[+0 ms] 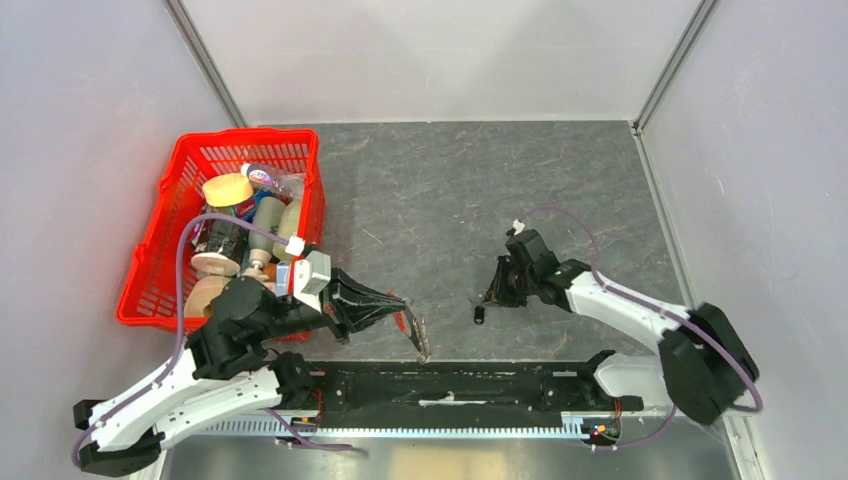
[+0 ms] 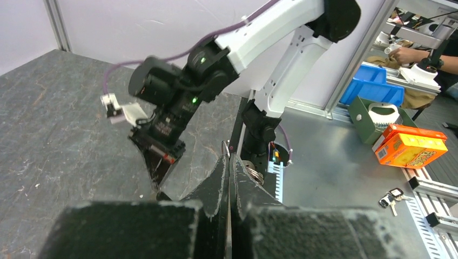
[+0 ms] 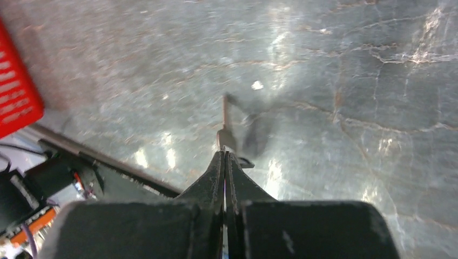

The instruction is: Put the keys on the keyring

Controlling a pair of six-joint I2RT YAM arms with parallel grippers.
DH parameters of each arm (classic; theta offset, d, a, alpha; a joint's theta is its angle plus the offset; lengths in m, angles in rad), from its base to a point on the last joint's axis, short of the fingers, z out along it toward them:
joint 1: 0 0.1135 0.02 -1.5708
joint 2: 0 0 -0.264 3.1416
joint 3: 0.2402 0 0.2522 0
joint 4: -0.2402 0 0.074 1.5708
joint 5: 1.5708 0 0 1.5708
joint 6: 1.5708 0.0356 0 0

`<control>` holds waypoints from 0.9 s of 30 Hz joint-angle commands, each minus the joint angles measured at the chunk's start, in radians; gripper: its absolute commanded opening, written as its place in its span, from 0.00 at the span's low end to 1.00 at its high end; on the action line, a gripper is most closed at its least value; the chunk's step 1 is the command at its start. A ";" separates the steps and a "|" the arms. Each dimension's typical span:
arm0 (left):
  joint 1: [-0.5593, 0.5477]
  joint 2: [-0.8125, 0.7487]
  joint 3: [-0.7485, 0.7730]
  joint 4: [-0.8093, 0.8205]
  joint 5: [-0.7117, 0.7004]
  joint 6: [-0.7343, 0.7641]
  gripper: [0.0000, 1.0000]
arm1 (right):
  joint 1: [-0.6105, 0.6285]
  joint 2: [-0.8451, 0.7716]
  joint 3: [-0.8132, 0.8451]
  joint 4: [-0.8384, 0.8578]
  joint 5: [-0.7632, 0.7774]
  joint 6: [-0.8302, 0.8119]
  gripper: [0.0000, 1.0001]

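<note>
My left gripper [image 1: 398, 306] is shut on the keyring [image 1: 419, 339], a grey metal loop with a red strip [image 1: 401, 322], which sticks out toward the table's front edge. In the left wrist view the jaws [image 2: 229, 159] are pressed together, with the loop's tip above them and small rings [image 2: 252, 174] to their right. My right gripper [image 1: 493, 293] is shut on the tiny silver key [image 3: 223, 131], which is blurred and juts from the fingertips. The black fob [image 1: 479, 314] hangs just below, close to the table. The two grippers are about a gripper's length apart.
A red basket [image 1: 150, 272] full of bottles and jars stands at the left. A black rail [image 1: 450, 384] runs along the table's front edge between the arm bases. Grey walls close in the back and sides.
</note>
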 commanded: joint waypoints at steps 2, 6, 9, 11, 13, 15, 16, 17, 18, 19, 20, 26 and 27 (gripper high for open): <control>0.001 0.028 0.017 0.045 0.019 -0.038 0.02 | 0.001 -0.219 0.148 -0.215 -0.055 -0.143 0.00; 0.001 0.060 0.038 0.035 0.037 -0.041 0.02 | 0.003 -0.344 0.266 -0.391 -0.089 -0.225 0.00; 0.002 0.072 0.043 0.037 0.021 -0.034 0.02 | 0.005 -0.390 0.352 -0.502 -0.109 -0.276 0.00; 0.002 0.078 0.046 0.044 0.011 -0.025 0.02 | 0.007 -0.405 0.399 -0.553 -0.126 -0.305 0.00; 0.002 0.085 0.049 0.046 0.005 -0.014 0.02 | 0.009 -0.417 0.440 -0.584 -0.149 -0.329 0.00; 0.001 0.095 0.051 0.050 0.009 -0.007 0.02 | 0.008 -0.424 0.474 -0.607 -0.174 -0.358 0.00; 0.001 0.103 0.053 0.050 0.011 -0.005 0.02 | 0.009 -0.426 0.490 -0.620 -0.186 -0.371 0.00; 0.001 0.109 0.056 0.050 0.012 -0.004 0.02 | 0.008 -0.426 0.508 -0.629 -0.203 -0.386 0.00; 0.001 0.116 0.058 0.052 0.012 -0.003 0.02 | 0.008 -0.425 0.524 -0.638 -0.232 -0.400 0.00; 0.002 0.120 0.060 0.052 0.011 -0.001 0.02 | 0.008 -0.422 0.544 -0.644 -0.253 -0.410 0.00; 0.001 0.125 0.061 0.053 0.011 0.001 0.02 | 0.010 -0.419 0.558 -0.649 -0.288 -0.425 0.00; 0.001 0.145 0.060 0.066 0.012 0.004 0.02 | 0.013 -0.385 0.661 -0.690 -0.443 -0.492 0.00; 0.001 0.149 0.061 0.066 0.008 0.004 0.02 | 0.014 -0.378 0.672 -0.690 -0.460 -0.493 0.00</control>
